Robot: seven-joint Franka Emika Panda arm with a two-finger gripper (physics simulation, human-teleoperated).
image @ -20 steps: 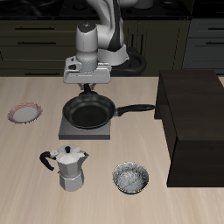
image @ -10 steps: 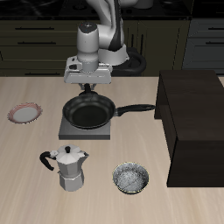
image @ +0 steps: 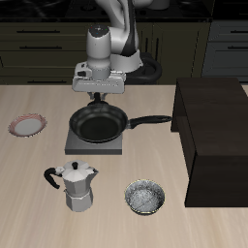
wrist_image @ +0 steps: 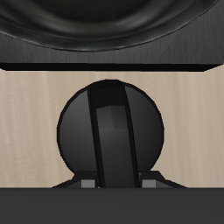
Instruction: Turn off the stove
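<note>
The end effector (image: 97, 97) hangs just behind the stove (image: 95, 145) — toward the table's (image: 39, 213) back edge. Its jaws are apart. The frying pan (image: 98, 123) sits on the stove.

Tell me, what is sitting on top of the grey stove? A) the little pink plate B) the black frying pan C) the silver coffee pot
B: the black frying pan rests on the stove, while the coffee pot and the pink plate stand apart on the table.

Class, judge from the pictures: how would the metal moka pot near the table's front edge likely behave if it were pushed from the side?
The moka pot looks tall for its base, so a high push might tip it. Its rigid metal body would probably slide rather than bend. The protruding handle may make it swivel.
</note>
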